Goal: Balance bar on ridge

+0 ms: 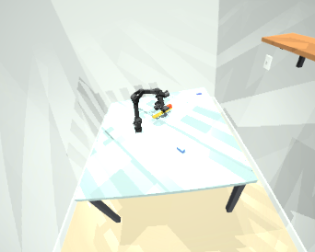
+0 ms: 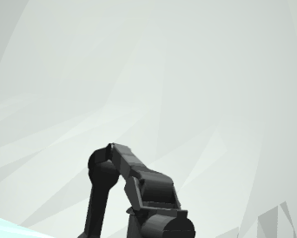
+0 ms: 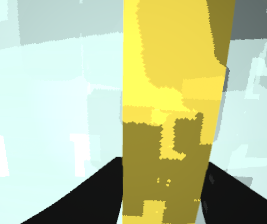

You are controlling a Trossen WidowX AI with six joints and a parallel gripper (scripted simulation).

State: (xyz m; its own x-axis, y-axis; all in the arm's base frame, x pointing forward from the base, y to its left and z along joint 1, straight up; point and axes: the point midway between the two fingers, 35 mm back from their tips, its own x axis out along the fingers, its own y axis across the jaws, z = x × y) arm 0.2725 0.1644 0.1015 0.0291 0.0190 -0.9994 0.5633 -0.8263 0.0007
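Note:
A yellow bar point(image 1: 157, 115) point(image 3: 173, 55) with a red end point(image 1: 169, 106) lies across my gripper point(image 1: 164, 108) point(image 3: 163, 161), which is shut on it. In the wrist view, a black finger stands at each side of the bar, and the bar runs up out of the frame. In the top view it slants, with the red end toward the upper right. I cannot tell how far it is from the table point(image 1: 127, 166). The ridge cannot be made out for sure; the bar and gripper may hide it. The exterior view does not show the gripper or bar.
A small blue piece point(image 1: 180, 150) lies nearer the table's front, and another small blue piece point(image 1: 199, 94) lies near its far right corner. The black arm point(image 1: 135, 108) point(image 2: 101, 178) arches over from the left. An orange shelf point(image 1: 297, 43) is on the right wall.

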